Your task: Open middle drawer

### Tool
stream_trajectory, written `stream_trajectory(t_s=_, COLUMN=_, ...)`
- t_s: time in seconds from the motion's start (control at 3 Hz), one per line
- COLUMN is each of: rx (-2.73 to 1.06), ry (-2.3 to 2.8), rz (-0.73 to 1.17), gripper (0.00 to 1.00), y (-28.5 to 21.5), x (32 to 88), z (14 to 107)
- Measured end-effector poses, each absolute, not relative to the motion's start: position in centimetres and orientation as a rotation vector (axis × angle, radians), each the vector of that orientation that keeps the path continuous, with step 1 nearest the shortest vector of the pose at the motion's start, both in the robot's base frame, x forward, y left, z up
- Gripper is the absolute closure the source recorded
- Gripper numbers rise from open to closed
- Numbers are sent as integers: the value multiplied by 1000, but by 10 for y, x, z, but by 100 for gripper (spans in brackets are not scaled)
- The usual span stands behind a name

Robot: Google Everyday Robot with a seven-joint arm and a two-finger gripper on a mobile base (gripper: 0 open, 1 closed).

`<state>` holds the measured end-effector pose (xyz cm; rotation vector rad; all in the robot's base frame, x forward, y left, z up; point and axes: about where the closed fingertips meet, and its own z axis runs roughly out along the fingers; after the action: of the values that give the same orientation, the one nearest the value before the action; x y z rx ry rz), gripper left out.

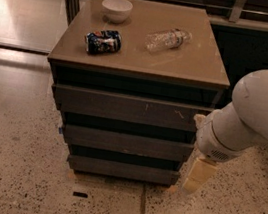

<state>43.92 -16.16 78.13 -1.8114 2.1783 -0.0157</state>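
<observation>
The gripper [198, 176] hangs low at the cabinet's right side, pointing down toward the floor; its jaws are spread wide. The middle drawer [127, 142] lies just left of the gripper and slightly above it, its right end near the white arm's wrist. It sits between the taller scratched front [124, 106] and the shortest front [123, 169]. On the surface [191, 67] rest a bowl [116, 9], a can [103, 41] and a plastic bottle [168, 38].
</observation>
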Motion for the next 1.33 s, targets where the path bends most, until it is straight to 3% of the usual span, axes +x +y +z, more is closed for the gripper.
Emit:
stream_trajectory(t_s=0.67, rx=-1875, ry=2138, rz=-10, gripper=0, y=-134, x=462, z=694)
stream_trajectory(t_s=1.33, rx=-1876, ry=2127, rz=-12, gripper=0, y=-132, x=460, z=681)
